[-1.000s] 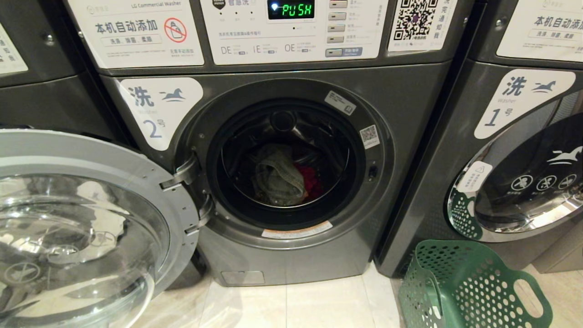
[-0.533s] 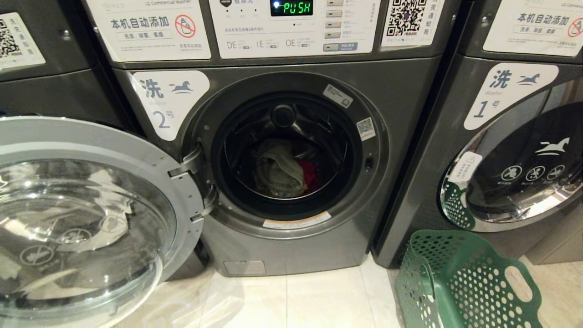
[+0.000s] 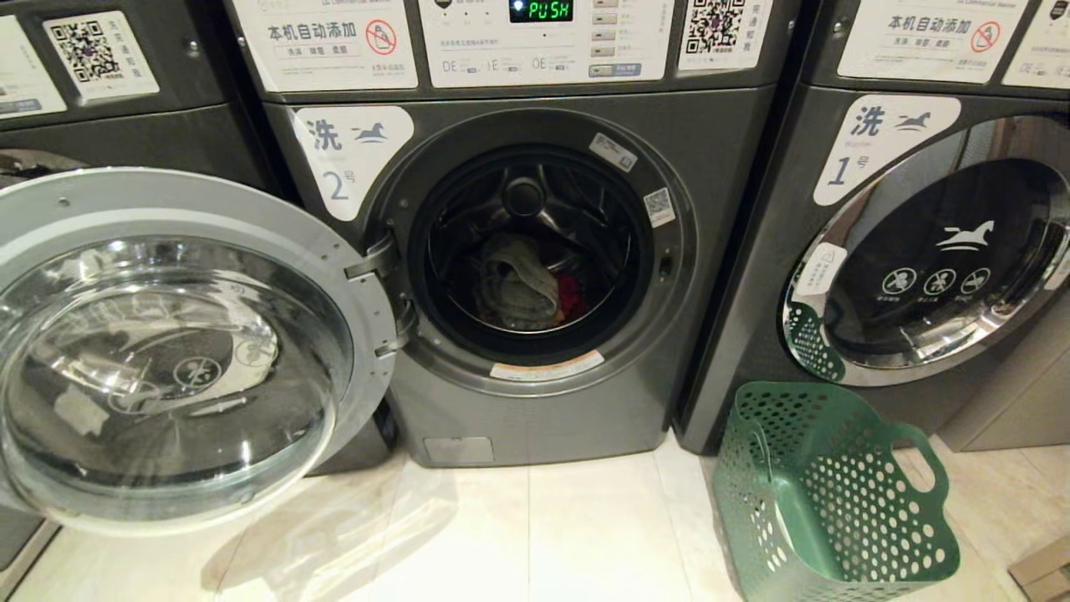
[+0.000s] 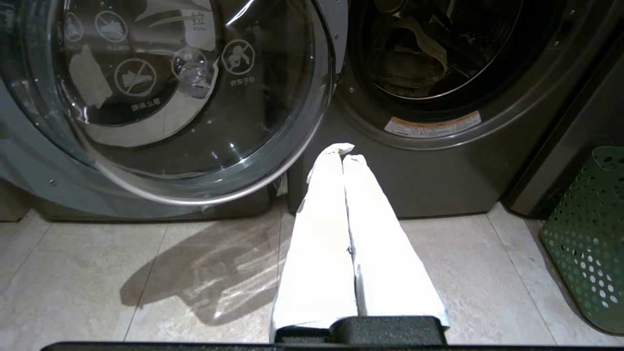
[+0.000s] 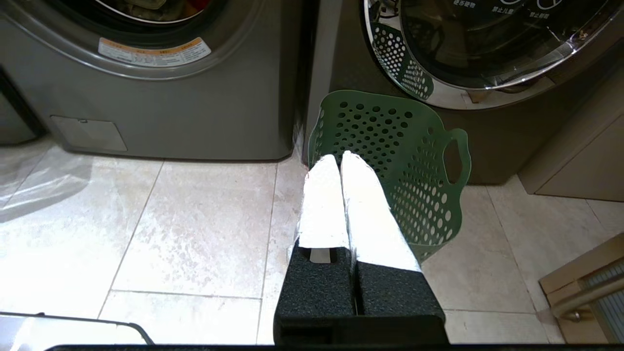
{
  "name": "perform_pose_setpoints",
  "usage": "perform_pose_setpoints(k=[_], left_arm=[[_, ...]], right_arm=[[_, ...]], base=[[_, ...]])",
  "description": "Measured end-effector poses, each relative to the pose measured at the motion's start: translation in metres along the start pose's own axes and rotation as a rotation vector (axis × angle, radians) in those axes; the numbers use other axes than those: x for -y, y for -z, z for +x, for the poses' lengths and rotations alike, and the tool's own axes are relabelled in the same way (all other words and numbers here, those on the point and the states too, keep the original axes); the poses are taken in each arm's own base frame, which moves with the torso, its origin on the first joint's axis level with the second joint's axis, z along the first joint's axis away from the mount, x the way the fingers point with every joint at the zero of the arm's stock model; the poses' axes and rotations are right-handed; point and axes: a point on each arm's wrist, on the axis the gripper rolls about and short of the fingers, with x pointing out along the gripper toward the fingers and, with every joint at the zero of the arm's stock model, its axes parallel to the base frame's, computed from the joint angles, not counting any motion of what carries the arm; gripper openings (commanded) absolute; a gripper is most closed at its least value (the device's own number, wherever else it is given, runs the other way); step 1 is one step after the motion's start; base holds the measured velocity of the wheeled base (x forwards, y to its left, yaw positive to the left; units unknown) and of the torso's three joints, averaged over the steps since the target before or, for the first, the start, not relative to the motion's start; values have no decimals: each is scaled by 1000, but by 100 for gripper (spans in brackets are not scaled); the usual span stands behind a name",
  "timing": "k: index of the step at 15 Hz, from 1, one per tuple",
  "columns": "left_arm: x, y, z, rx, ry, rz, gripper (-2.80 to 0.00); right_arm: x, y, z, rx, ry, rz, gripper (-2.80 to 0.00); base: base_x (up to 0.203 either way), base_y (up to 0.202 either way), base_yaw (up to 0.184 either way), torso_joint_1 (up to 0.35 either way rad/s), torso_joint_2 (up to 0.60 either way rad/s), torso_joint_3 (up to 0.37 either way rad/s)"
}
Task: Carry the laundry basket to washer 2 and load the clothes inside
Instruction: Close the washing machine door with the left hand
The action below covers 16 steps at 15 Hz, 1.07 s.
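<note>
Washer 2 (image 3: 535, 276): door (image 3: 167, 351) open at 9 o'clock; clothes (image 3: 522, 288) inside drum. Laundry basket (image 3: 827, 493) on floor at 4 o'clock. Left gripper (image 4: 342, 152) and right gripper (image 5: 340, 157): fingers pressed together, nothing held.

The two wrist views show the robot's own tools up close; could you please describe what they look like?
The left tool has two long, tapering fingers wrapped in white material, slightly ragged at the tips, set in a black base. The right tool is alike: white-wrapped fingers that give way to rough-textured black blocks nearer the wrist. No cables or markings show, and neither arm appears in the head view.
</note>
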Motion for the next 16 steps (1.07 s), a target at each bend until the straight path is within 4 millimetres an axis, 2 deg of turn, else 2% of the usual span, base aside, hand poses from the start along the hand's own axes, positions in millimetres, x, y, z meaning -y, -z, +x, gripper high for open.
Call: perform_pose_setpoints(k=[7, 8, 10, 12, 14, 16], left_arm=[[0, 0, 0, -11, 3, 28, -280], [0, -13, -2, 17, 2, 27, -280], [1, -47, -3, 47, -9, 25, -280], [2, -101, 9, 58, -45, 21, -280], [3, -165, 40, 63, -92, 9, -280], [3, -222, 92, 59, -147, -1, -280]], right_arm=[[0, 0, 0, 0, 1, 0, -280], [0, 0, 0, 0, 1, 1, -280], [0, 0, 0, 0, 1, 3, -280], [0, 0, 0, 0, 1, 5, -280], [0, 0, 0, 0, 1, 7, -280], [0, 0, 0, 1, 0, 7, -280]], base=[[0, 0, 0, 0, 0, 0], [0, 0, 0, 0, 0, 0], [0, 0, 0, 0, 0, 0], [0, 0, 0, 0, 0, 0], [0, 0, 0, 0, 0, 0], [0, 0, 0, 0, 0, 0]])
